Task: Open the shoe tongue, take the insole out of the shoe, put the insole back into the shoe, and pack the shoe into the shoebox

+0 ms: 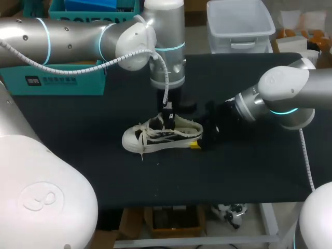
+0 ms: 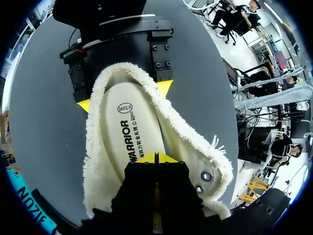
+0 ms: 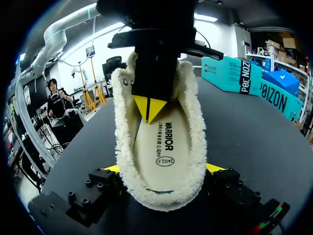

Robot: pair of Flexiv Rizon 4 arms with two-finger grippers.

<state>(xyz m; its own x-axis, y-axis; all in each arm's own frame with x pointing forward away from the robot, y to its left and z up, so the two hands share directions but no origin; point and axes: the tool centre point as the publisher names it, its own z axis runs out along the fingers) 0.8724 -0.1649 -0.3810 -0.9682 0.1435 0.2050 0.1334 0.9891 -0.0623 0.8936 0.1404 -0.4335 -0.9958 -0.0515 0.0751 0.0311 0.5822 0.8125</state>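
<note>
A white low-top shoe [image 1: 155,137] with a fleecy collar lies on the black table [image 1: 249,171], toe to the left. Its pale printed insole [image 2: 129,137] lies inside it. My left gripper [image 2: 155,157] comes down from above into the shoe's opening, shut, its yellow tips together on the insole [image 3: 164,147]. My right gripper [image 3: 164,169] stands wide around the heel, one yellow fingertip [image 3: 112,169] low on each side of the sole. In the head view the right gripper [image 1: 199,142] sits at the shoe's heel end and the left gripper [image 1: 168,119] over its middle.
A teal box [image 1: 62,78] stands at the table's back left, under my left arm. Bare black tabletop stretches in front of the shoe and to its right.
</note>
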